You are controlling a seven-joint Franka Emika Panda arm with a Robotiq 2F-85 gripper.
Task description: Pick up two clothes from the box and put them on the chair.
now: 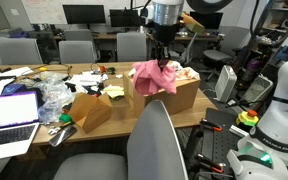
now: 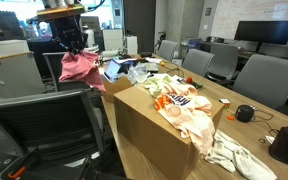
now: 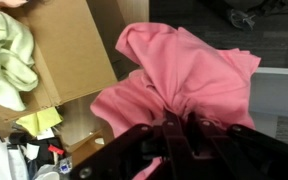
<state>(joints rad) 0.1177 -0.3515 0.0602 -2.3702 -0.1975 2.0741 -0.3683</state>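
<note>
1. Gripper (image 1: pixel 162 60): clenched on the bright pink garment (image 1: pixel 156 77). The wrist view shows the fingers pinched together with a bunched fold of the pink fabric gathered between them.

2. Bright pink garment: lifted clear of the box (image 1: pixel 179 98), hanging from the gripper in loose folds. In both exterior views it hangs beside one end of the box, and its lower hem reaches down to about the box's rim. Whether the hem touches the rim cannot be told.

3. Peach garment (image 2: pixel 187 112): at the box, draped over the top and down the box's side wall, with the orange-and-navy lettering facing up. It is apart from the gripper.

4. Box: stands closed on the wooden table (image 1: pixel 119 125).

5. Chair (image 1: pixel 154 140): stands just off the table edge, on the near side of the box in an exterior view, with its backrest upright. Neither garment rests on it.

6. Other items relative to the box:
- smaller cardboard box (image 1: pixel 89 110), beside the box on the same table;
- pale yellow-green cloth (image 3: pixel 9 50), lying against the box's cardboard in the wrist view;
- open laptop (image 1: pixel 9 112), well apart from the box, beyond the smaller cardboard box
</note>
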